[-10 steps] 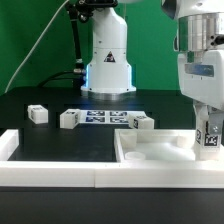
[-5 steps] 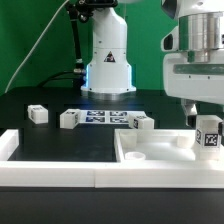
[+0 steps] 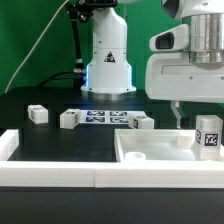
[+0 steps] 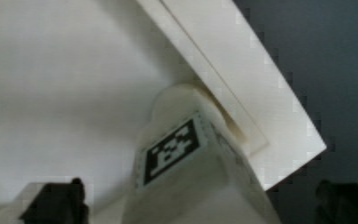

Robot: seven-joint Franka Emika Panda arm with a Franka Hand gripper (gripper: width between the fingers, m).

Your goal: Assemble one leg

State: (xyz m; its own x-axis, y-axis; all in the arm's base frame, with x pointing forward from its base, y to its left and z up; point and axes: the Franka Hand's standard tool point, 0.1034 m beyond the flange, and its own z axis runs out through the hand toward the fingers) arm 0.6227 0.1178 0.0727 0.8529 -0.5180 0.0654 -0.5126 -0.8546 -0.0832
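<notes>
The leg [image 3: 208,136], a small white post with a black-and-white tag, stands upright in the near corner of the large white tray-like part [image 3: 150,158], at the exterior view's right. My gripper [image 3: 199,112] hangs just above it, open, with one finger [image 3: 178,116] showing beside the leg's top. In the wrist view the leg [image 4: 194,160] stands between my two dark fingertips [image 4: 51,203], which are spread wide and apart from it. My gripper [image 4: 197,205] holds nothing. The tray part [image 4: 69,90] fills that view behind the leg.
Three more loose legs lie on the black table: one [image 3: 37,114] at the exterior view's left, one [image 3: 68,119] beside the marker board [image 3: 100,117], one [image 3: 141,122] behind the tray part. The robot base [image 3: 107,60] stands at the back.
My gripper was down around the leg a second ago. It has let go. The leg stays standing in the tray part's corner.
</notes>
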